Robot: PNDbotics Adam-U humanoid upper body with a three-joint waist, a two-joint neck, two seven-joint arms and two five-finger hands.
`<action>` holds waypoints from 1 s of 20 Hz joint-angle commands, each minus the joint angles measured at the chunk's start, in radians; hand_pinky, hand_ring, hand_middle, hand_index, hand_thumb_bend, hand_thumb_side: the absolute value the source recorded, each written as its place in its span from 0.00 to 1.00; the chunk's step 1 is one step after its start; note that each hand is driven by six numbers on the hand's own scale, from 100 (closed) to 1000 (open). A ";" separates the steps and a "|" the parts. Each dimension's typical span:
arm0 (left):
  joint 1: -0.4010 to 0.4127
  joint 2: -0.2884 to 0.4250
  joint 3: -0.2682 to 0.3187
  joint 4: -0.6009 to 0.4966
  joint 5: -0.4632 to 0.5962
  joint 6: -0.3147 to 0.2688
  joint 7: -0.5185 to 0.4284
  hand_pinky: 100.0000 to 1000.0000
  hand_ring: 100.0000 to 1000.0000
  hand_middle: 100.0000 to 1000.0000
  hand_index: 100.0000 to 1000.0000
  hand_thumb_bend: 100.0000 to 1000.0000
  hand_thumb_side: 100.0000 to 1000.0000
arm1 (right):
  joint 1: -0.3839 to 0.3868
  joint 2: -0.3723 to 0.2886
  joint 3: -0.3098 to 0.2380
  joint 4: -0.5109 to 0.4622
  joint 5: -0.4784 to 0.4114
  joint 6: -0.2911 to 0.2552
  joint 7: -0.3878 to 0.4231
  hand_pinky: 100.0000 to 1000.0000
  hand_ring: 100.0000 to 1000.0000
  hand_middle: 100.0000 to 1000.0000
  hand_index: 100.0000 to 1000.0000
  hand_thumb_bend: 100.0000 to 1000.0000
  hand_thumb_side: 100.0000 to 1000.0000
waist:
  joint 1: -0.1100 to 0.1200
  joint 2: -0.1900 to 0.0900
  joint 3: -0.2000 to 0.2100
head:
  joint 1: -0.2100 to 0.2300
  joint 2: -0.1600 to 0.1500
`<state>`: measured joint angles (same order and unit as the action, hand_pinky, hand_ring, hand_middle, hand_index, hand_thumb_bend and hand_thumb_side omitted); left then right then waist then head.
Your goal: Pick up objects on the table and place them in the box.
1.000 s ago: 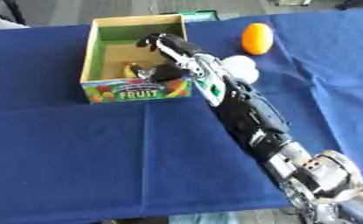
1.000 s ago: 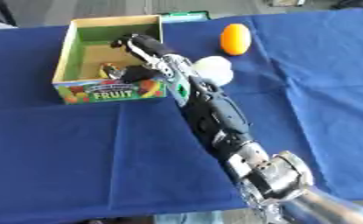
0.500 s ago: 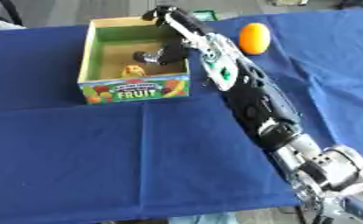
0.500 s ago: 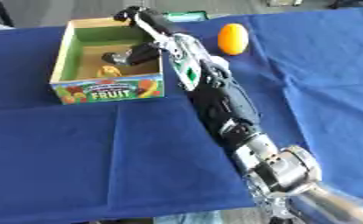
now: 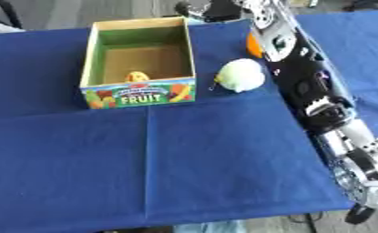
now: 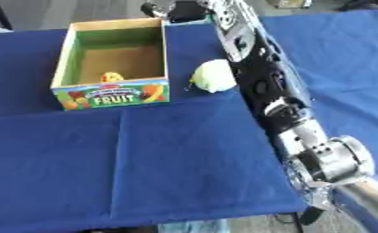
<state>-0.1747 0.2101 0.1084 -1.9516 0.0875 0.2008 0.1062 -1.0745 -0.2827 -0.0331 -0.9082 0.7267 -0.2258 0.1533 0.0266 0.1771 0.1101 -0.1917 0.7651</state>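
The open cardboard fruit box (image 5: 140, 94) stands at the back left of the blue table. A small yellow item (image 5: 137, 76) lies inside it against the front wall. A pale green round fruit (image 5: 241, 75) rests on the cloth just right of the box. An orange fruit (image 5: 253, 45) shows only as a sliver behind my right forearm. My right arm stretches from the lower right up to the top edge. Its hand (image 5: 211, 9) hovers past the box's far right corner, dark and blurred, and I cannot tell whether it holds anything. My left hand appears in neither view.
The blue cloth (image 5: 144, 159) covers the table down to its front edge near the bottom. My right forearm (image 5: 303, 77) lies across the right part of the table, close beside the pale fruit.
My right hand has risen out of the box and moved back past its far right corner. The yellow item stays in the box. My arm now covers most of the orange fruit.
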 commanded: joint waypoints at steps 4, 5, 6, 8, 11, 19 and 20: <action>-0.002 0.017 0.011 -0.011 -0.001 -0.002 0.006 0.70 0.43 0.55 0.63 0.00 0.61 | -0.015 -0.078 -0.034 0.044 0.028 0.025 -0.018 0.79 0.76 0.76 0.86 0.53 0.52 | -0.002 -0.019 -0.004 | 0.004 0.005; -0.002 0.017 0.012 -0.011 -0.001 -0.002 0.006 0.70 0.43 0.55 0.63 0.00 0.61 | -0.012 -0.085 -0.036 0.053 0.035 0.022 -0.014 0.79 0.76 0.76 0.86 0.53 0.52 | -0.002 -0.019 -0.005 | 0.004 0.005; -0.001 0.017 0.012 -0.011 -0.001 -0.001 0.006 0.70 0.43 0.55 0.63 0.00 0.61 | -0.009 -0.092 -0.038 0.061 0.043 0.020 -0.009 0.79 0.76 0.76 0.86 0.53 0.52 | -0.003 -0.019 -0.007 | 0.005 0.005; -0.001 0.017 0.012 -0.012 -0.001 -0.001 0.006 0.70 0.43 0.55 0.63 0.00 0.62 | -0.002 -0.106 -0.044 0.078 0.059 0.018 -0.003 0.78 0.76 0.77 0.86 0.53 0.52 | -0.004 -0.019 -0.009 | 0.006 0.005; -0.001 0.017 0.013 -0.012 -0.001 -0.001 0.006 0.70 0.43 0.55 0.63 0.00 0.62 | 0.007 -0.122 -0.059 0.103 0.089 0.030 -0.014 0.78 0.76 0.76 0.86 0.53 0.51 | -0.004 -0.019 -0.011 | 0.008 0.005; -0.002 0.018 0.012 -0.011 -0.001 -0.001 0.005 0.70 0.43 0.55 0.63 0.00 0.62 | 0.020 -0.130 -0.096 0.186 0.142 0.107 -0.098 0.77 0.75 0.75 0.85 0.51 0.49 | -0.002 -0.017 -0.007 | 0.008 0.005; -0.002 0.017 0.011 -0.011 0.000 -0.001 0.005 0.70 0.43 0.55 0.63 0.00 0.62 | 0.021 -0.131 -0.099 0.195 0.146 0.114 -0.108 0.77 0.75 0.74 0.85 0.51 0.49 | -0.002 -0.017 -0.007 | 0.007 0.005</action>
<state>-0.1689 0.2101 0.1141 -1.9517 0.0869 0.2005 0.1092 -1.0372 -0.3826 -0.1229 -0.7140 0.8599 -0.1212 0.0596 0.0235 0.1761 0.1029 -0.1863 0.7651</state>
